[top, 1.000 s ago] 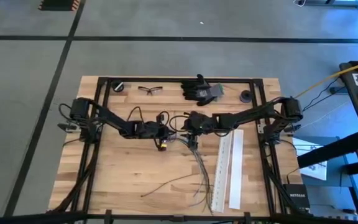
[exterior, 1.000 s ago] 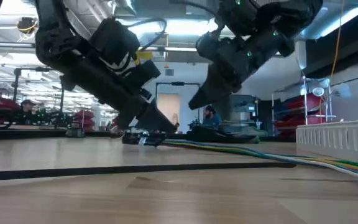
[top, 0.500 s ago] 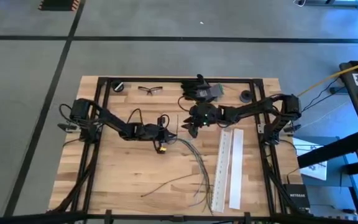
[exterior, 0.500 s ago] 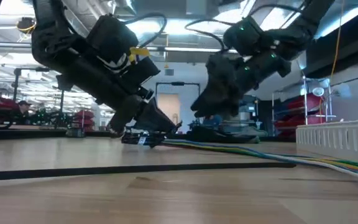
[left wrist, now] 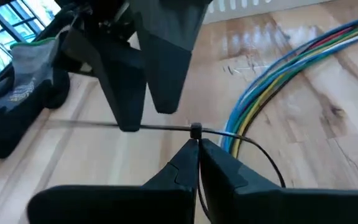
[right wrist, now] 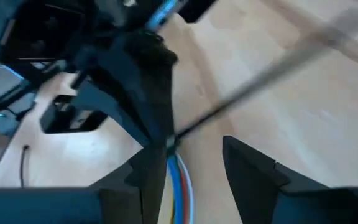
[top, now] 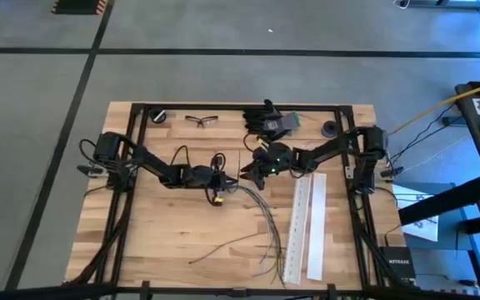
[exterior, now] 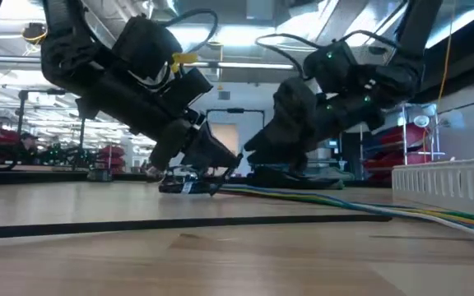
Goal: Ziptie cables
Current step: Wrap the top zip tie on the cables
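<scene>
The cables (top: 265, 221) lie in a bundle on the wooden table, fanning out toward its near edge; in the left wrist view the cables (left wrist: 263, 102) show blue, green, yellow and white. A thin black zip tie (left wrist: 253, 152) loops around their far end. My left gripper (top: 226, 178) is shut on the tie at mid-table. My right gripper (top: 245, 173) stands open just to its right, fingers (left wrist: 129, 99) either side of the tie's straight tail (left wrist: 86, 123); whether they touch it, I cannot tell. My left gripper pinches the zip tie right at its small square head (left wrist: 196, 130), between the tips of its two shut fingers (left wrist: 213, 165). The fingers slant down from the table's left. The loop runs around the cables, which rest on the table, and the tail sticks out past the head.
Two long white strips, the left one perforated, lie right of the cables. A single dark wire (top: 223, 244) lies near the front. Safety glasses (top: 197, 121), black gloves (top: 267, 119) and two small round black things (top: 158, 115) (top: 330, 128) sit along the far edge.
My right gripper has come down toward the left gripper and tipped from steeply downward to nearly level, its wrist swinging toward the table's far edge. The left gripper has stayed with the zip tie at the cables' end.
</scene>
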Controlling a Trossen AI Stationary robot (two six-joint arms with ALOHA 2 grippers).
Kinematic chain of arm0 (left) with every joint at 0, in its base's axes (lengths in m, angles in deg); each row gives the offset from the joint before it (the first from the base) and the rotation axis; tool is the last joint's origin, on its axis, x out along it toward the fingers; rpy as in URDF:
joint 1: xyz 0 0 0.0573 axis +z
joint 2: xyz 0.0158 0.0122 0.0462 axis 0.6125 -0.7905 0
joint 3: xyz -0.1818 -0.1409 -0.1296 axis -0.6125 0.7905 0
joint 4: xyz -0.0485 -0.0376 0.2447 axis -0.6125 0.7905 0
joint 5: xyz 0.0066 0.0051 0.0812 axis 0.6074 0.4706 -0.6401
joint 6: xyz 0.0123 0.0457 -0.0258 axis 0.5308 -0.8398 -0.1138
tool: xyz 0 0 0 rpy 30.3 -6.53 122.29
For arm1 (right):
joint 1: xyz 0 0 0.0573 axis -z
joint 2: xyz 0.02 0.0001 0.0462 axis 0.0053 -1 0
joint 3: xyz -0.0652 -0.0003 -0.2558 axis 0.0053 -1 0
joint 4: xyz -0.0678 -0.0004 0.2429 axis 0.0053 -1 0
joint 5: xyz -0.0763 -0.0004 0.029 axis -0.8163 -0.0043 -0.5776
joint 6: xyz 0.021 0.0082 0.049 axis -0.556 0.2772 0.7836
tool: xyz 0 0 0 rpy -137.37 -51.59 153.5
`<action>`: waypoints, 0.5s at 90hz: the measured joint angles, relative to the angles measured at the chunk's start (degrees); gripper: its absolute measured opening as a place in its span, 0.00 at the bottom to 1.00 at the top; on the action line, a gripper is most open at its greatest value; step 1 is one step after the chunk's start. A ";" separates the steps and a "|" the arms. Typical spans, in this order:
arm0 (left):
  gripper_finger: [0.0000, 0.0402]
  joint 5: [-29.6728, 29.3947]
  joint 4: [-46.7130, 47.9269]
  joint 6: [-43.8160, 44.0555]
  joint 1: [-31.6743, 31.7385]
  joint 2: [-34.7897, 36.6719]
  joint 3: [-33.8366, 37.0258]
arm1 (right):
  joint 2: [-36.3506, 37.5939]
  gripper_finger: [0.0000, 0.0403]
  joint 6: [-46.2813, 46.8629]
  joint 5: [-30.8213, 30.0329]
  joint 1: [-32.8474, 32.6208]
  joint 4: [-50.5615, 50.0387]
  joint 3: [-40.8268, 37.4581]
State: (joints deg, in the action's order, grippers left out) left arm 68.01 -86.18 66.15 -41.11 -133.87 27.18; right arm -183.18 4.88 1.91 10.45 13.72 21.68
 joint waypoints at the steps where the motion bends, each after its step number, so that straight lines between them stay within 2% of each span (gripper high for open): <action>1: 0.00 0.00 -0.04 0.00 -0.03 0.00 0.00 | -0.17 0.35 0.09 0.27 0.00 0.39 0.03; 29: 0.00 0.00 -0.07 -0.15 -0.06 0.02 0.00 | -3.03 0.34 0.60 2.03 -0.07 5.48 0.45; 36: 0.00 0.00 -0.07 -0.10 -0.06 0.02 0.00 | -3.04 0.27 -0.74 2.01 -0.34 5.94 0.43; 45: 0.00 0.02 -0.11 -0.10 -0.06 0.03 0.00 | -3.05 0.14 -3.13 1.96 -1.26 5.98 0.90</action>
State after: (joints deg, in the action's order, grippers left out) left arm 68.03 -86.29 66.05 -41.17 -133.84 27.18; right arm -186.24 1.75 3.87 9.20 19.70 22.58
